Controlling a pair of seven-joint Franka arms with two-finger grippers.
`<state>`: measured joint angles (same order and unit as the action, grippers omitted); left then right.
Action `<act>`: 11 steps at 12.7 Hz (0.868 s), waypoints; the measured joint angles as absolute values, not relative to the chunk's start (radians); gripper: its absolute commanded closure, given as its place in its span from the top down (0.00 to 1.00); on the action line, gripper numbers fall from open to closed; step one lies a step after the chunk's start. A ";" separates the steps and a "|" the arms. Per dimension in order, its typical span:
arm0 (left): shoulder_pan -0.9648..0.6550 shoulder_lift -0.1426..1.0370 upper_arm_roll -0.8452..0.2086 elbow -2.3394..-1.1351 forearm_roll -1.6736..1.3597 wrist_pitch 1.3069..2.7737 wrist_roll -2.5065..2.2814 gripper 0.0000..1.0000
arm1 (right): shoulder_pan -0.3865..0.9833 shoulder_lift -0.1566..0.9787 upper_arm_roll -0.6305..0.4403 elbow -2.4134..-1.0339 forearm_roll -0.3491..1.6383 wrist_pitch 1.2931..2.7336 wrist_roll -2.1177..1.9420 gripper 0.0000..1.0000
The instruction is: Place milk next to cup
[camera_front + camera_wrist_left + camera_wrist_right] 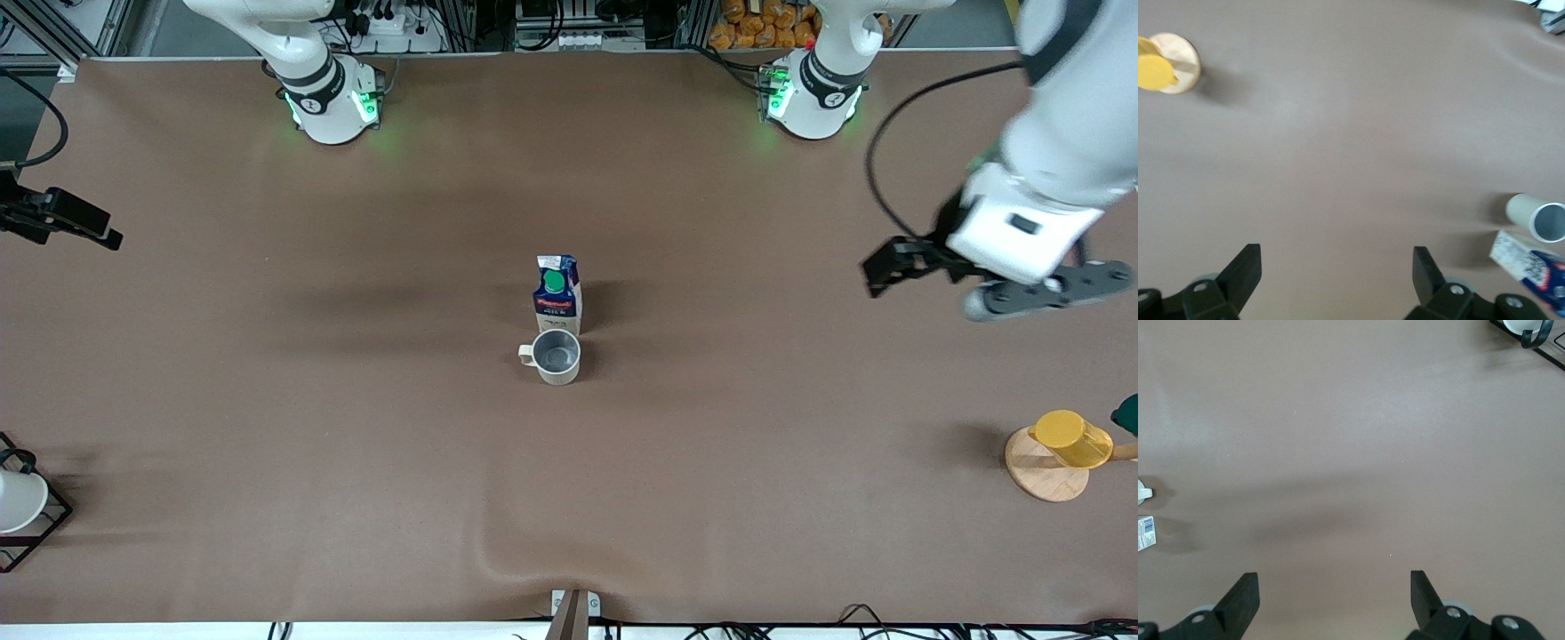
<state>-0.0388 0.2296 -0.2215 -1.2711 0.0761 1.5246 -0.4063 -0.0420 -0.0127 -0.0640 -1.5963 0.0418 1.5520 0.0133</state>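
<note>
The milk (557,293), a dark-blue and white carton with a green cap, stands upright at the table's middle. The beige-grey cup (556,356) stands right beside it, nearer to the front camera, handle toward the right arm's end. Both grippers are open and empty, away from them. My left gripper (880,267) hangs over bare table toward the left arm's end; its wrist view (1336,257) shows the cup (1538,217) and milk (1531,267) at the edge. My right gripper (84,224) hangs over the right arm's end; its wrist view (1333,580) shows only slivers of the milk (1145,533) and the cup's handle (1143,492).
A yellow cup (1071,437) on a round wooden base (1040,471) stands at the left arm's end, with a dark green thing (1127,413) at the edge. A white cup (16,500) in a black wire rack (49,524) stands at the right arm's end.
</note>
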 measured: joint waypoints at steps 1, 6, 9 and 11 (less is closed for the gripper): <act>-0.022 0.227 -0.222 -1.274 0.076 1.523 -0.384 1.00 | -0.042 -0.013 -0.064 -1.596 0.042 1.552 0.014 1.00; 0.026 0.206 -0.224 -1.317 0.077 1.511 -0.378 1.00 | -0.042 -0.013 -0.065 -1.596 0.042 1.552 0.028 1.00; 0.073 0.201 -0.230 -1.329 0.077 1.511 -0.376 1.00 | -0.042 -0.013 -0.055 -1.596 0.042 1.553 0.066 1.00; 0.068 0.176 -0.233 -1.367 0.077 1.517 -0.376 1.00 | -0.041 -0.012 -0.052 -1.596 0.042 1.553 0.070 1.00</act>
